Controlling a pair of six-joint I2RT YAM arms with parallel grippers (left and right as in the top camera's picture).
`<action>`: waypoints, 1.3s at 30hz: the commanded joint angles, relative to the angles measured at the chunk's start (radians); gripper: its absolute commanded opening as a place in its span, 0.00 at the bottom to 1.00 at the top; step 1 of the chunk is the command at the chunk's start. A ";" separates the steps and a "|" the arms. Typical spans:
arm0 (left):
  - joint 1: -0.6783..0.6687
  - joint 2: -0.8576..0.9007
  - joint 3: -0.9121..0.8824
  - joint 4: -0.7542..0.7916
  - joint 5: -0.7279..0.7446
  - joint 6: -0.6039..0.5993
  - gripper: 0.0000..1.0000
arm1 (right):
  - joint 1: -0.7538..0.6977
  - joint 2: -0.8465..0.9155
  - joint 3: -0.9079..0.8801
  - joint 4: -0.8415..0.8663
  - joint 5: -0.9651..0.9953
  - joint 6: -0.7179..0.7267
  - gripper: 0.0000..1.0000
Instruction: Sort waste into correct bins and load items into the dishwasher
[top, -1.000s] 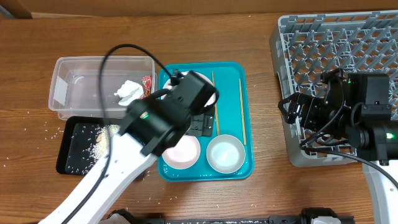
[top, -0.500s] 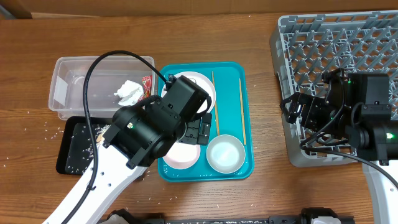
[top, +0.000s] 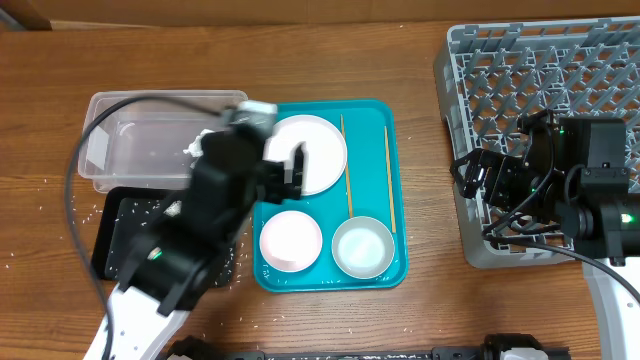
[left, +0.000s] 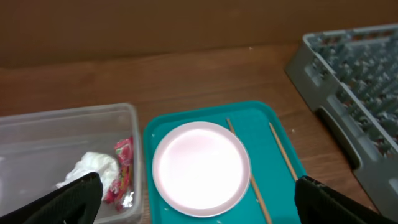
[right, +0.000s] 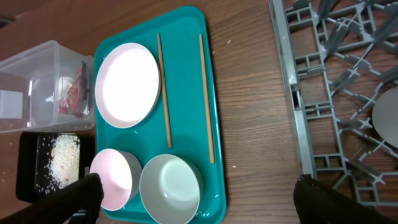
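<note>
The large white plate (top: 310, 152) lies at the back of the teal tray (top: 395, 120), with a small white cup (top: 290, 240) and a white-grey bowl (top: 361, 247) in front of it. Two chopsticks (top: 346, 170) (top: 389, 180) lie to the plate's right. My left gripper (top: 285, 170) is open and empty, raised above the plate (left: 200, 167). The napkin (left: 90, 169) and foil wrapper (left: 122, 168) lie in the clear tub (top: 130, 140). Rice crumbs (right: 59, 158) lie in the black tray (top: 125, 225). My right gripper (top: 470, 180) is open and empty at the left edge of the grey dish rack (top: 540, 70).
Loose rice grains (top: 60, 200) are scattered on the wooden table left of the black tray. A pale round thing (right: 387, 109) sits in the rack at the right edge of the right wrist view. Bare wood (top: 425, 200) lies between tray and rack.
My left arm has drawn back to the left, away from the cup, toward the tub and plate. The cup now shows in full. The right arm has not moved.
</note>
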 joint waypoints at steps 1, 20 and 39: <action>0.152 -0.179 -0.160 0.072 0.156 0.063 1.00 | 0.006 -0.003 0.018 0.004 0.010 0.000 1.00; 0.301 -1.011 -0.917 0.373 0.150 0.184 1.00 | 0.006 -0.003 0.018 0.004 0.010 0.000 1.00; 0.302 -1.027 -1.120 0.550 0.195 0.180 1.00 | 0.006 -0.003 0.018 0.004 0.010 0.000 1.00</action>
